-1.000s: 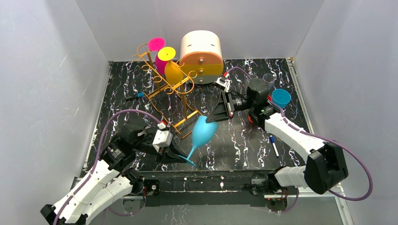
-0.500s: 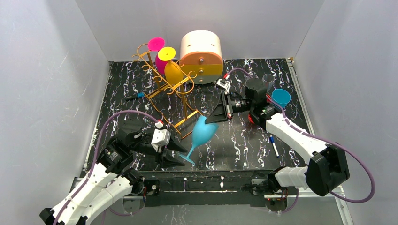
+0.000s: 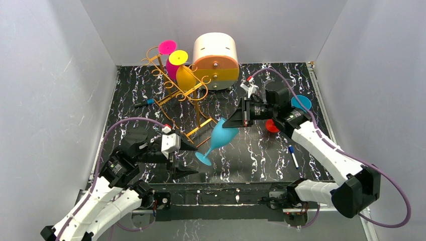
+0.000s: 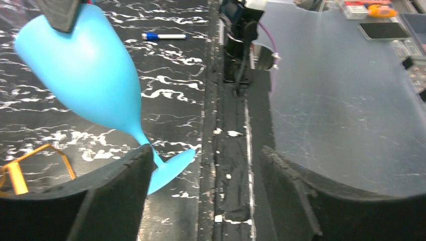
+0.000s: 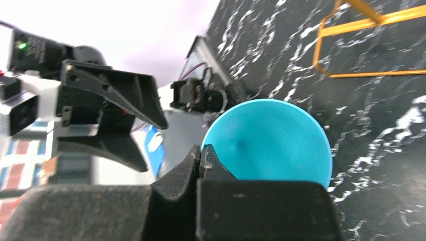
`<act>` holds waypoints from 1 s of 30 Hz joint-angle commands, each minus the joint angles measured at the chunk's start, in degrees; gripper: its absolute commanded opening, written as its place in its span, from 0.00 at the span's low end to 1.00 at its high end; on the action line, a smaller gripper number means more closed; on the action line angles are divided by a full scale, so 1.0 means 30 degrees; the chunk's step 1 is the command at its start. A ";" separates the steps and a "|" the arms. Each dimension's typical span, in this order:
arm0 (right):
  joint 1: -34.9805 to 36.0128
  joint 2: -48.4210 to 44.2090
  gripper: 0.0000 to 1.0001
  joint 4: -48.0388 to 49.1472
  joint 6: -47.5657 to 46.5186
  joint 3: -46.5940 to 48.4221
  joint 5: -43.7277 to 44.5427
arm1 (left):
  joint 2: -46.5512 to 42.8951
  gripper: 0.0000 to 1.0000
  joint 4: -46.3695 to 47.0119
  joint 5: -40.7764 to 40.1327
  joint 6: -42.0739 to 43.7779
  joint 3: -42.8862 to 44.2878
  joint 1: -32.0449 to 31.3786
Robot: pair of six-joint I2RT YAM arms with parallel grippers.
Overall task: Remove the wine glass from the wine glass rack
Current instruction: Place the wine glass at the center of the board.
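Observation:
A blue wine glass (image 3: 219,136) hangs tilted over the table, bowl up and right, foot (image 3: 203,159) down and left. My right gripper (image 3: 230,124) is shut on the bowl's rim; in the right wrist view its jaws (image 5: 202,150) pinch the edge of the glass (image 5: 271,140). My left gripper (image 3: 190,159) stands open just left of the foot. In the left wrist view the glass (image 4: 90,70) shows its foot beside the left finger, inside the open gripper (image 4: 206,155). The orange-gold wine glass rack (image 3: 178,95) stands at the back left, holding one pink and one yellow glass.
A white-and-orange round drawer box (image 3: 217,60) sits behind the rack. A blue cup (image 3: 301,103) and a red object (image 3: 272,125) lie by the right arm. One pen (image 3: 293,155) lies front right, another (image 3: 143,103) left of the rack. The rack's base (image 4: 15,170) is close to my left gripper.
My left gripper has opened and let go of the glass's stem, drawing slightly back. The right gripper has moved the glass only a little.

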 commanded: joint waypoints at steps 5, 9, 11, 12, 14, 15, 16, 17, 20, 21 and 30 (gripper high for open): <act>0.1629 -0.0138 0.01 -0.4775 -0.4067 0.3346 0.7822 | -0.1253 0.95 -0.0205 -0.5860 -0.0150 0.0859 -0.0005; 0.2197 0.0084 0.01 -0.6346 -0.5563 0.4682 1.1068 | -0.1285 0.98 -0.0431 -0.8671 -0.1203 0.0960 -0.0002; 0.2587 -0.0037 0.01 -0.6464 -0.5816 0.4960 1.2845 | -0.1298 0.98 -0.0432 -1.0674 -0.1904 0.0756 -0.0003; 0.2888 0.0041 0.01 -0.6734 -0.6223 0.5261 1.3718 | -0.1259 0.98 -0.0498 -1.1932 -0.2265 0.0630 0.0006; 0.3510 0.0366 0.01 -0.7374 -0.6606 0.5923 1.5915 | -0.0858 0.98 -0.1080 -1.5284 -0.3524 0.0662 -0.0003; 0.3820 0.0542 0.01 -0.7591 -0.6748 0.6246 1.7024 | -0.0549 0.98 -0.1494 -1.6903 -0.4240 0.0890 0.0003; 0.4082 0.0696 0.01 -0.7670 -0.6861 0.6462 1.7953 | -0.0137 0.98 -0.1996 -1.8050 -0.4810 0.1237 -0.0004; 0.4424 0.0841 0.01 -0.7628 -0.6963 0.6654 1.8901 | 0.0241 0.98 -0.2557 -1.8809 -0.5152 0.1646 -0.0001; 0.4650 0.0923 0.01 -0.7193 -0.7333 0.6851 2.0963 | 0.1022 0.98 -0.3064 -1.9243 -0.6058 0.2495 0.0015; 0.4687 0.0993 0.01 -0.7114 -0.7385 0.6937 2.1899 | 0.1096 0.98 -0.3053 -1.9163 -0.6238 0.2521 -0.0002; 0.4873 0.3020 0.01 -0.5876 -0.8449 0.7161 2.5205 | 0.0403 0.98 -0.3416 -1.8737 -0.6677 0.2165 0.0002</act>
